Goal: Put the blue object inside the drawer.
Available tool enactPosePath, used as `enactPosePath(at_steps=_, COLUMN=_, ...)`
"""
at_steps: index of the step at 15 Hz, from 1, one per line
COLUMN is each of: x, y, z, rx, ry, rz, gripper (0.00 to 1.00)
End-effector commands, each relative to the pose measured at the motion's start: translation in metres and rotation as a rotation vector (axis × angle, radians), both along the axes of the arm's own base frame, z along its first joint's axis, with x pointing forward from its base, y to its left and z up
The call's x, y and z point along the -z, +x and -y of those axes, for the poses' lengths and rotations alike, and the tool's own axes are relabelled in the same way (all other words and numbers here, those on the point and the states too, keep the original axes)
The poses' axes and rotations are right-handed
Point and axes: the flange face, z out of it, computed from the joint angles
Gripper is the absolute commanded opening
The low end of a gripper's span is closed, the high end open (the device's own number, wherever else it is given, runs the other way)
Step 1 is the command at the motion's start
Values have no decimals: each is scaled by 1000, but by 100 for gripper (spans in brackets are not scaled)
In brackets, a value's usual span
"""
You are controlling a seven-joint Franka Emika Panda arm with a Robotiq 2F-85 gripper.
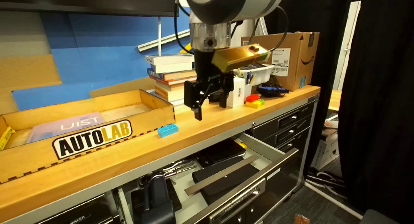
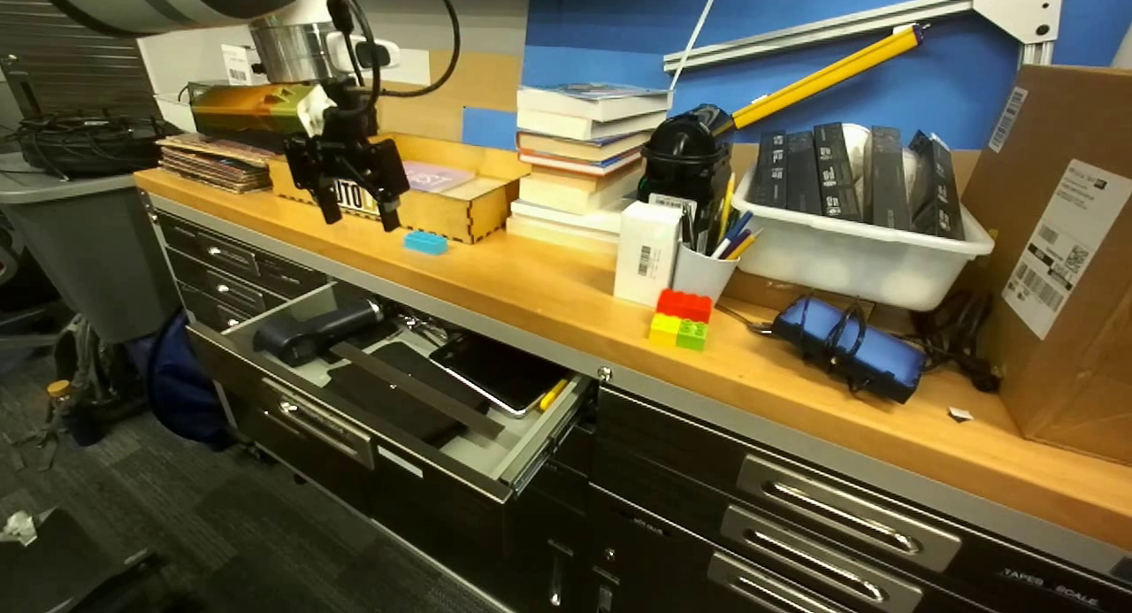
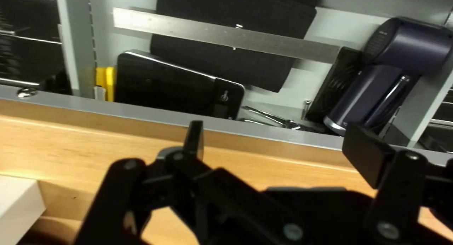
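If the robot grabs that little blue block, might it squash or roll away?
The blue block looks like studded plastic, so probably stiff. Its boxy shape suggests sliding, not rolling. Lying low on the wooden counter, it seems unlikely to tip.

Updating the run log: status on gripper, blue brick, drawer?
Gripper open, empty. Light-blue toy brick ungrasped on wooden benchtop, near the corner of the AUTOLAB tray. Drawer open; flat metal bar inside may get in the way.

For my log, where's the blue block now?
The blue block lies left of centre in both exterior views, on the worktop beside the AUTOLAB tray, outside the open drawer.
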Motion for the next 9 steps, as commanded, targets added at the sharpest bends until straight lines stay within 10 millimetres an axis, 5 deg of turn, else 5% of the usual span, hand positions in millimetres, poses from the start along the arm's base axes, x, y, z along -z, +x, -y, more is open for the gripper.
enactPosePath(at_steps=1, x=22, y=28, z=-44, rx=28, ry=45, rz=3, gripper=100)
enactPosePath(at_steps=5, x=39, y=48, z=-91, rx=14, ry=66, rz=21, gripper=100)
enactPosePath(at_steps=7, x=44, y=61, z=-99, rx=26, ry=38, rz=60, gripper=100)
enactPosePath(at_steps=8, x=47, y=42, z=-89, rx=8, ry=46, rz=18, gripper=100)
enactPosePath(at_steps=9, x=49, y=47, z=-94, rx=13, ry=40, rz=26, gripper=100)
